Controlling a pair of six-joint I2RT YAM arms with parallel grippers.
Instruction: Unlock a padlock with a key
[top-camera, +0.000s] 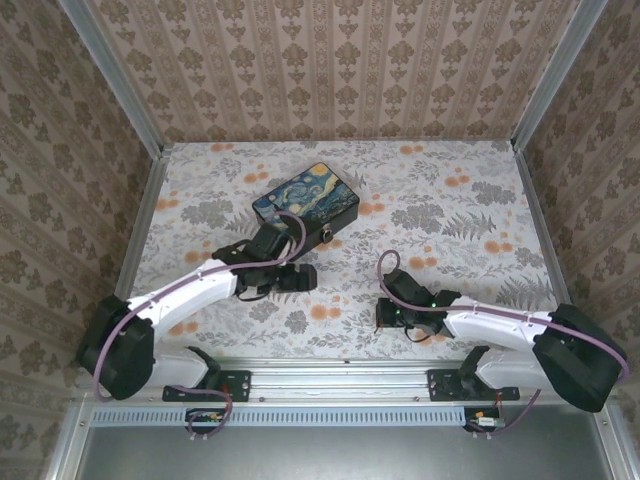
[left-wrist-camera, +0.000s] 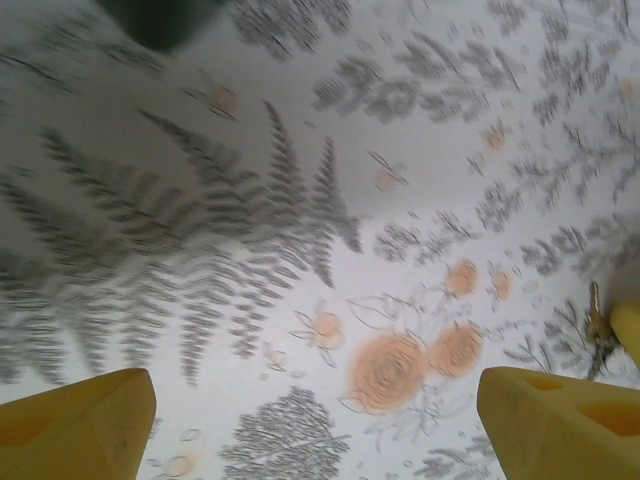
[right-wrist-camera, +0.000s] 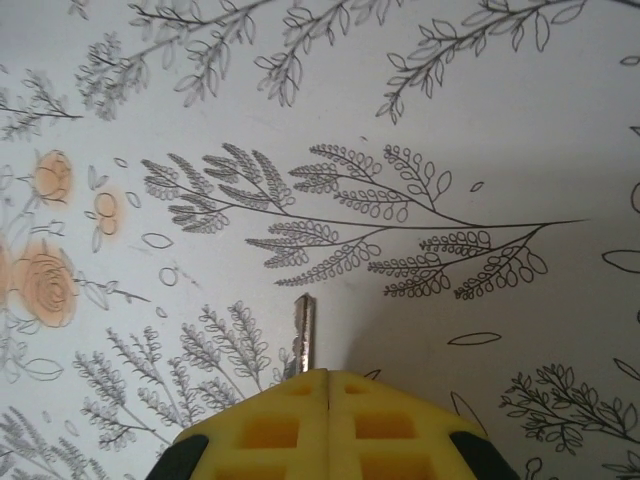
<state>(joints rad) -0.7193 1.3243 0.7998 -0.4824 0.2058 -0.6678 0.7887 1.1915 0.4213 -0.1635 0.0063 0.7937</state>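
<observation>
Scanning the top view, I see the left gripper (top-camera: 305, 277) just near of the painted box (top-camera: 305, 195), and the right gripper (top-camera: 388, 316) further right and nearer. Left wrist: jaws wide apart and empty, likely free to serve as the steadying hand. Right wrist: tips pinched tight beside the key (right-wrist-camera: 304, 330), its blade running straight ahead of them, still on the table.

Starry-night box (top-camera: 306, 198) lies on floral tablecloth (top-camera: 450, 200); patterned wallpaper (top-camera: 340, 60) behind.
</observation>
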